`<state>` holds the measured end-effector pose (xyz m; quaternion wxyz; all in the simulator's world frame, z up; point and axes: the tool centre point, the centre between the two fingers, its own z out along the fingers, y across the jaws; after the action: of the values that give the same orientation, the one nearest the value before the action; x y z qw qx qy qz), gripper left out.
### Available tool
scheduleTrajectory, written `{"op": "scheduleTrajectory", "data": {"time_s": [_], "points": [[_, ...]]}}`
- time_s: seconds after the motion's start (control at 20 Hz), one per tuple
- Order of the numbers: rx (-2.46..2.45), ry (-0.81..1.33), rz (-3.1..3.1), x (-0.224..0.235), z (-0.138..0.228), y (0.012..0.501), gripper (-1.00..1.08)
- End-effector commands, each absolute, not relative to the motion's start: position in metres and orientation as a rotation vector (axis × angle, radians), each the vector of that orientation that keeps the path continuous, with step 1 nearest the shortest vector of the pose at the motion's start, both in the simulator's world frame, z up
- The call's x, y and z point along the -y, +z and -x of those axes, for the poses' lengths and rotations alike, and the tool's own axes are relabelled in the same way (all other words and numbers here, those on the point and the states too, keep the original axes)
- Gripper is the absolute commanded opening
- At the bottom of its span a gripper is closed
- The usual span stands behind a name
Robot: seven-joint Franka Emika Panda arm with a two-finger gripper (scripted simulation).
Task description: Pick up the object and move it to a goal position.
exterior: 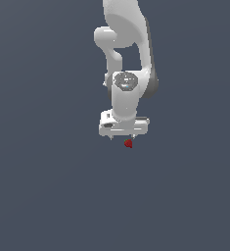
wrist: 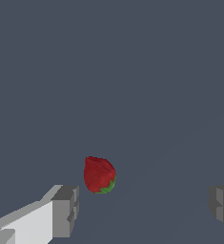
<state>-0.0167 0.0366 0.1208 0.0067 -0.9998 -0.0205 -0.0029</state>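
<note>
Object [wrist: 99, 175], dark red lump, green-tipped base

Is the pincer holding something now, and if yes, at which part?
Nothing is held. The pincer is open, and the red lump sits beyond the tips of its fingers, nearer to one of them, touching neither.

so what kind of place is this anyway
Most likely a bare simulated test scene, not a real room: a flat, featureless grey-blue ground, a plainly rendered white arm with its open gripper, and one small red strawberry-like object.
</note>
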Motion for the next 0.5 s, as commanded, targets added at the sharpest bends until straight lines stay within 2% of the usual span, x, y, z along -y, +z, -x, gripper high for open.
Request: {"op": "scheduleTrajectory", "data": {"time_s": [0.0, 0.45], "points": [[0.107, -0.005, 3.132, -0.048, 0.025, 0.105, 1.00], [0.195, 0.000, 3.135, -0.071, 0.044, 0.074, 1.00]]}}
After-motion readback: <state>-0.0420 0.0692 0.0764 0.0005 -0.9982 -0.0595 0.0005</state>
